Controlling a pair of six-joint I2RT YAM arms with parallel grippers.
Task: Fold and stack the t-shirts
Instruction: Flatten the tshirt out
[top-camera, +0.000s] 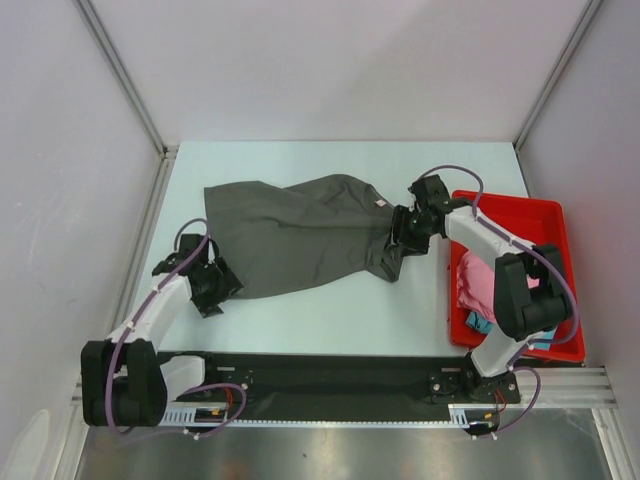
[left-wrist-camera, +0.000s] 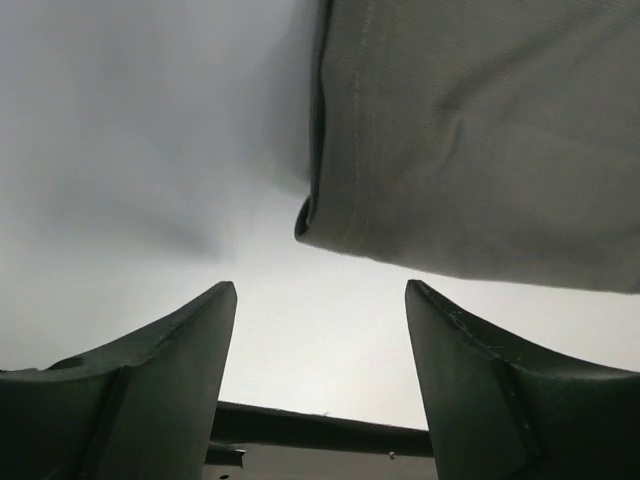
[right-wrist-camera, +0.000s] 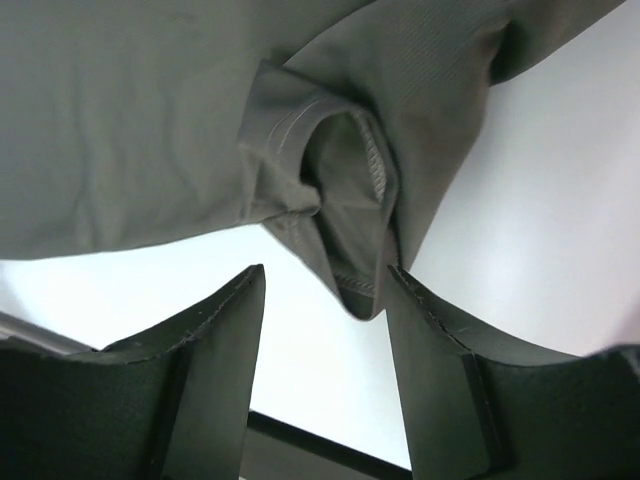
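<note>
Only small neck tag on charcoal t-shirt, unreadable.

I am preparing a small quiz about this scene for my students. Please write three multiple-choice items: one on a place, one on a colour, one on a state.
1. Where does the pink t-shirt lie?
A) flat in the middle of the work surface
B) in the red tray
C) between a gripper's fingers

2. What colour is the spread-out t-shirt on the table?
A) dark grey
B) yellow
C) white

3. How does the left gripper stand?
A) shut on cloth
B) open, holding nothing
C) out of view

Answers: 1 B, pink cloth shows inside the tray's walls. 2 A, its cloth is charcoal in every view. 3 B, the left wrist view shows the fingers apart, with the cloth edge beyond them.
</note>
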